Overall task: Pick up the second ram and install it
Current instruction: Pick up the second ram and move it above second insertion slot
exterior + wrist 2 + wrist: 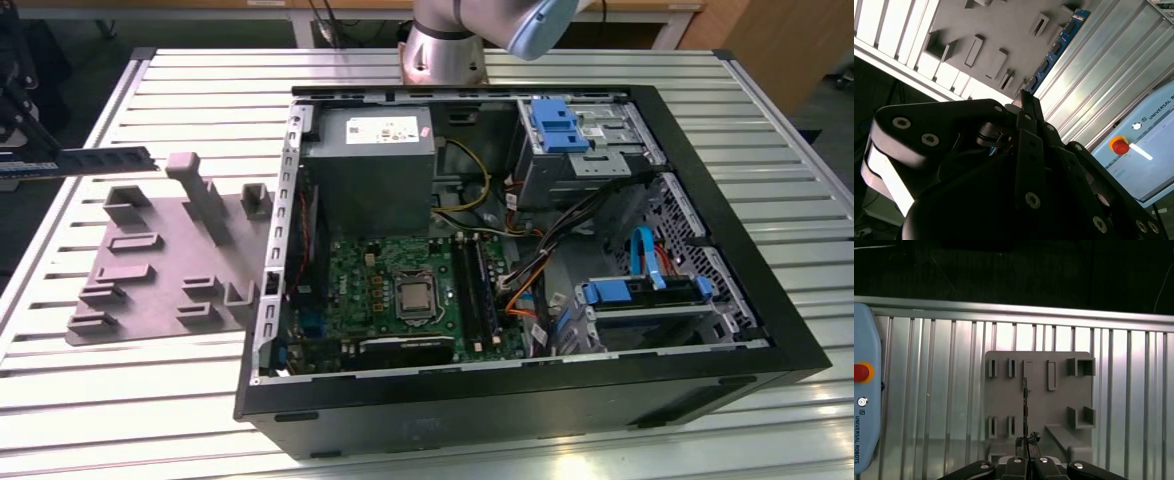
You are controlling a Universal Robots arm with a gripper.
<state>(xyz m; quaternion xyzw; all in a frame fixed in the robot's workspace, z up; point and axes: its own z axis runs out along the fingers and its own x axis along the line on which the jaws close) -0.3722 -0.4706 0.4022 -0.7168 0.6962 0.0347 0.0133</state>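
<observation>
A slatted metal bench (134, 400) carries an open black computer case (534, 410) lying on its side, and a grey plastic tray (160, 270) of raised blocks. The tray sits beside the case, toward the bench edge on the exterior view's left. The second ram (107, 160), a long thin dark stick, is lifted clear of the tray and held level in the air, above the tray's far corner and close to that same bench edge. The black gripper (16, 165) grips it near its middle at the very edge of the exterior view. In the second wrist view the gripper (1024, 107) has its fingers pressed together on the middle part of the second ram (1056, 47), whose blue edge and row of small chips reach out over the tray (1004, 25). In the first wrist view the stick (1025, 405) is seen edge-on as a thin dark line rising from the gripper (1027, 440), with the tray (1059, 405) and bench slats (944, 390) below it. Inside the case lie a green board (387, 290), a grey power-supply box (367, 170), blue drive brackets (641, 292) and loose cables. A pale blue control unit with a red button (860, 372) shows at the bench edge in both wrist views.
</observation>
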